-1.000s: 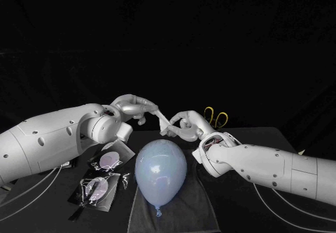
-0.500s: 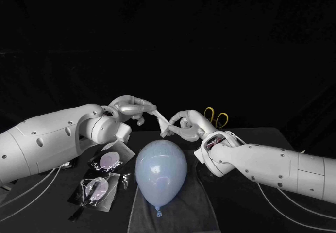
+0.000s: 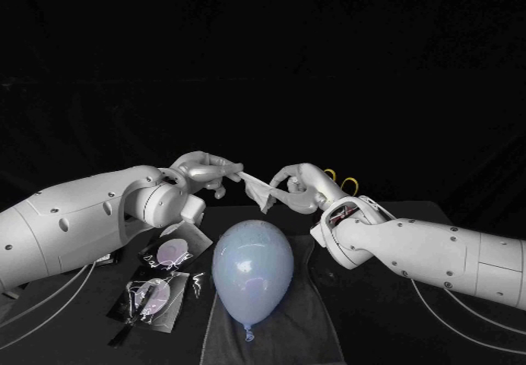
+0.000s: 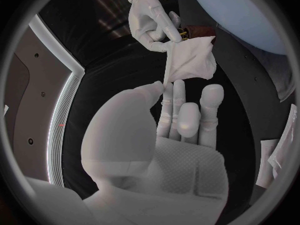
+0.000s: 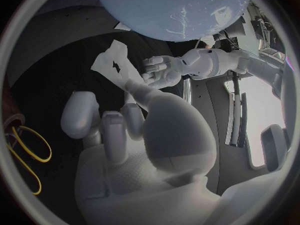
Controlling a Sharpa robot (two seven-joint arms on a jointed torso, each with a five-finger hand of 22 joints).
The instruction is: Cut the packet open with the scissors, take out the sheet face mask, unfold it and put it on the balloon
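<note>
A folded white sheet mask hangs in the air above the far end of the pale blue balloon. My left hand pinches one edge of it and my right hand pinches the other. In the left wrist view the mask hangs between my left fingertips and the right hand. The right wrist view shows the mask between my right hand and the left hand, under the balloon. The scissors' yellow handles lie behind the right hand.
The balloon lies on a dark cloth in the middle of the table. Two cut packet pieces lie to its left, below my left arm. Cables run along both table sides.
Both hands have stayed at about the same height with the mask. The right hand has moved back, and the mask is now stretched more between the two hands.
</note>
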